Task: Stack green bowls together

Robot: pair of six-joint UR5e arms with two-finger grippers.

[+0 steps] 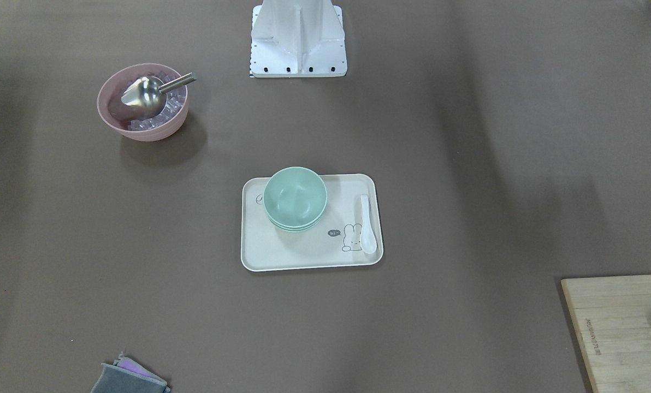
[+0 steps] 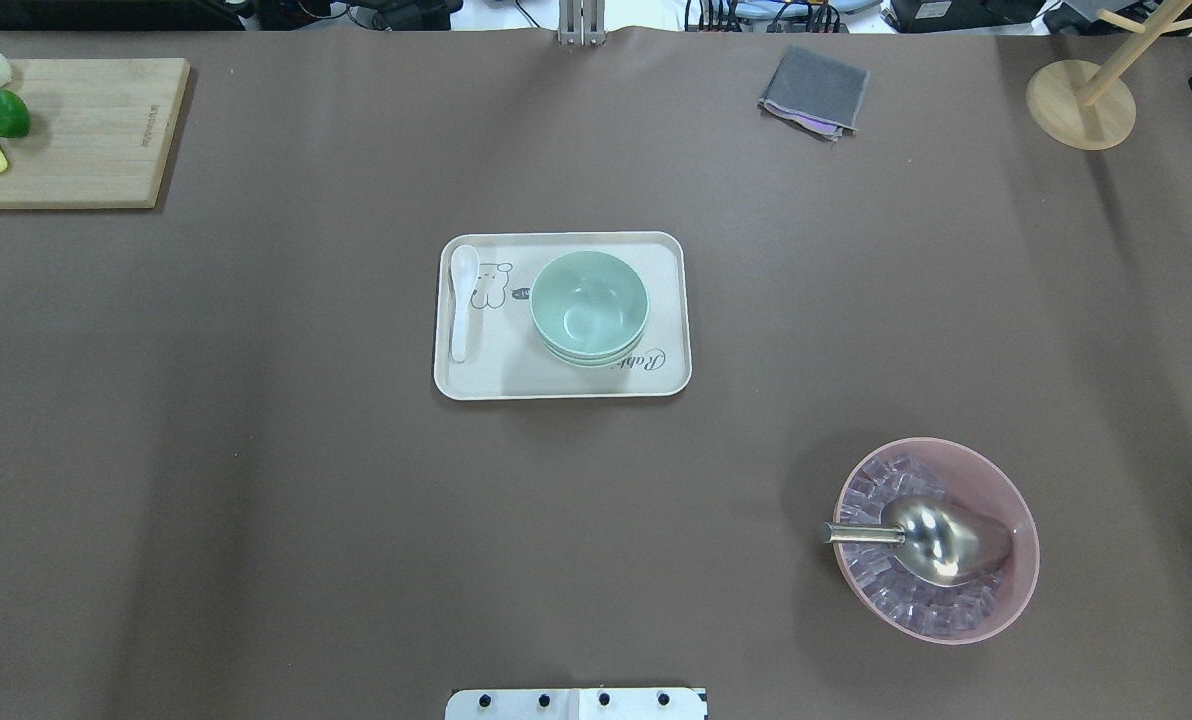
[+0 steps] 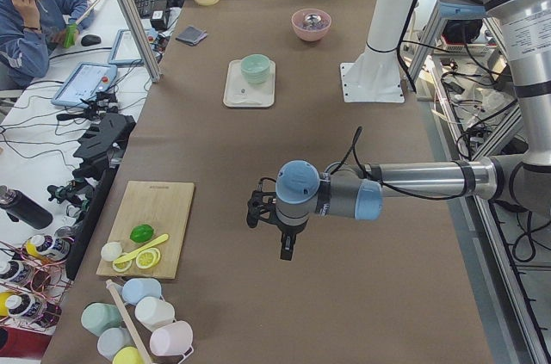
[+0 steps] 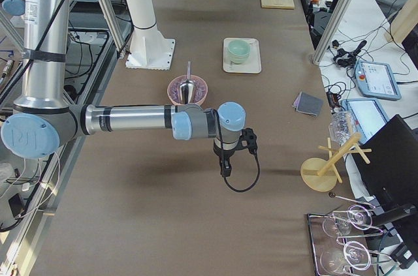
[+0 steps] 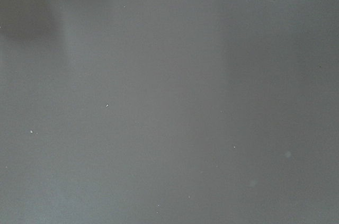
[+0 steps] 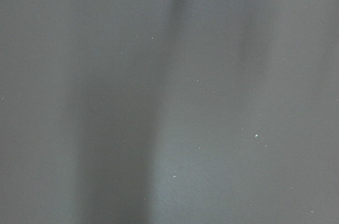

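The pale mint-green bowls (image 2: 589, 305) sit nested in one stack on the right part of a cream tray (image 2: 516, 372) at the table's middle. The stack also shows in the front-facing view (image 1: 295, 197) and both side views (image 3: 255, 67) (image 4: 239, 49). My left gripper (image 3: 287, 250) hangs over bare table far from the tray, near the cutting board. My right gripper (image 4: 225, 170) hangs over bare table beyond the pink bowl. I cannot tell whether either is open or shut. Both wrist views show only brown table.
A white spoon (image 2: 463, 300) lies on the tray's left side. A pink bowl (image 2: 996, 470) with ice and a metal scoop (image 2: 941, 540) stands near right. A cutting board (image 2: 86, 130) with fruit, a grey cloth (image 2: 814, 92) and a wooden stand (image 2: 1081, 105) lie at the far edge.
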